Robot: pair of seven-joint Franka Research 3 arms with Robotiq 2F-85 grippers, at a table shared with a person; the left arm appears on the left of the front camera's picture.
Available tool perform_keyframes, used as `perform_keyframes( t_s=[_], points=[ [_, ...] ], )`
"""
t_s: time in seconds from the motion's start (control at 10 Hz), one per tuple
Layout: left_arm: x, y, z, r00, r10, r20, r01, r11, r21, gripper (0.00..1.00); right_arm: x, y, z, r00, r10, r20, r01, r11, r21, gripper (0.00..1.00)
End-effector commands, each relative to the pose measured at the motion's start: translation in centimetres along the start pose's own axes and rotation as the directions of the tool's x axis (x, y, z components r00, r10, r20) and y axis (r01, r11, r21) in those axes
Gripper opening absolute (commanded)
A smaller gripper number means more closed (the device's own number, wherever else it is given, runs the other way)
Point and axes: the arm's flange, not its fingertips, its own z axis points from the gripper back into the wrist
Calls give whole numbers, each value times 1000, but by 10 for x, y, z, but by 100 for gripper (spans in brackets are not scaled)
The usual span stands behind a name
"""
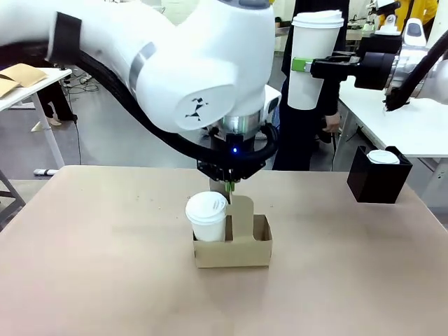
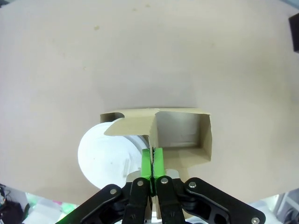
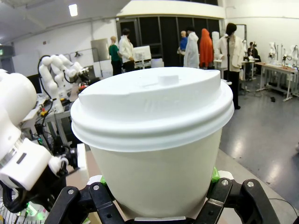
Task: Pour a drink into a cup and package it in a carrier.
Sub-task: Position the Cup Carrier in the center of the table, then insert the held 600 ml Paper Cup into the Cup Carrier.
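Observation:
The brown cardboard carrier (image 1: 245, 250) stands mid-table. My left gripper (image 1: 228, 185) comes straight down on it, shut on its upright handle panel (image 1: 241, 210). In the left wrist view the green pads (image 2: 146, 161) pinch that panel's edge. A lidded white cup (image 1: 207, 215) sits in the carrier's left pocket, its lid (image 2: 103, 156) beside the empty pocket (image 2: 180, 133). High at the right, my right gripper (image 1: 308, 66) is shut on a second lidded white cup (image 1: 316, 42), held upright in the air. That cup (image 3: 159, 140) looms close between the right fingers (image 3: 100, 196). The drink is out of view.
A black box (image 1: 378, 180) with a white lid (image 1: 383, 157) on top stands at the table's right edge. A person (image 1: 308, 133) stands beyond the far side. White tables flank the background. Bare tabletop (image 1: 91, 259) spreads left and in front of the carrier.

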Motion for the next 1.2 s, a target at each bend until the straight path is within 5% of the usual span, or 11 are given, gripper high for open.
perform_keyframes(
  t_s=[0.0, 0.2, 0.8, 0.9, 1.0, 1.1],
  points=[
    [-3, -6, -10, 1000, -5, 14, 5, 1000, 22, 2, 3, 1, -1, 1000, 19, 7, -19, 1000, -3, 81],
    [-8, -11, -11, 997, -68, 23, 66, 995, 73, 2, 3, 1, -1, 1000, 19, 7, -19, 1000, -3, 81],
    [-4, -6, -11, 1000, -24, -15, 24, 1000, 10, 2, 3, 1, -1, 1000, 19, 7, -19, 1000, -3, 81],
    [-1, -7, -8, 999, -37, -3, 37, 999, 17, 60, 3, 1, -1, 1000, 19, 7, -19, 1000, -3, 81],
    [2, 0, 3, 998, -59, -12, 59, 998, -29, 60, 3, 1, -1, 1000, 19, 7, -19, 1000, -3, 81],
    [2, 6, 17, 995, -94, -16, 93, 993, -76, 100, 0, 0, 0, 1000, 0, 0, 0, 1000, 0, 81]
  ],
)
